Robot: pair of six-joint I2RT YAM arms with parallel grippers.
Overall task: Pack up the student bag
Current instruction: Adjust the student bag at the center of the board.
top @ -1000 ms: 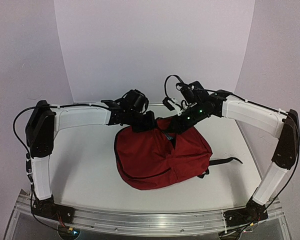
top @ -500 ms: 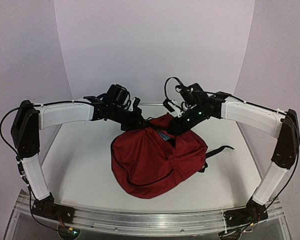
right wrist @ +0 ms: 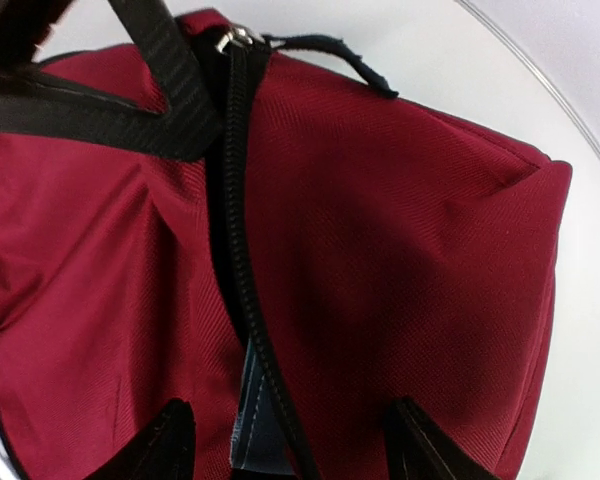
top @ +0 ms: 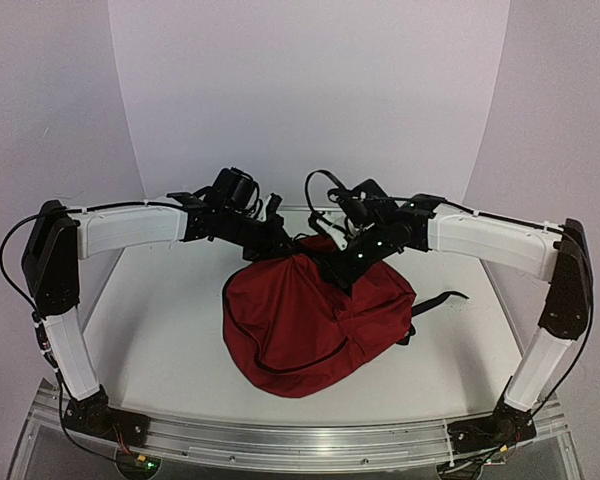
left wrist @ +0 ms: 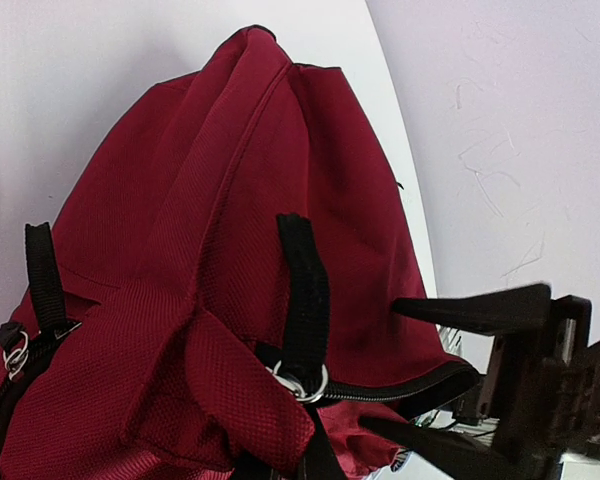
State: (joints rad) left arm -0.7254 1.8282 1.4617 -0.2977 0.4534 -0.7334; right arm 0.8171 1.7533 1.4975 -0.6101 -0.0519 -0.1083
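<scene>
The dark red student bag [top: 300, 320] lies bulging in the middle of the table, its top raised toward the back. My left gripper [top: 285, 243] is at the bag's upper left edge. In the left wrist view it [left wrist: 380, 365] is closed, with the bag's black zipper rim [left wrist: 420, 385] between the fingers. My right gripper [top: 338, 272] hangs over the bag's top. In the right wrist view it [right wrist: 290, 405] is wide open, straddling the black zipper [right wrist: 238, 200]. A blue item [right wrist: 248, 425] shows through the slit.
A black strap [top: 442, 300] trails from the bag to the right on the white table [top: 150, 320]. A black strap [left wrist: 305, 290] with a metal ring [left wrist: 300, 385] lies on the bag by my left fingers. White walls curve round the back.
</scene>
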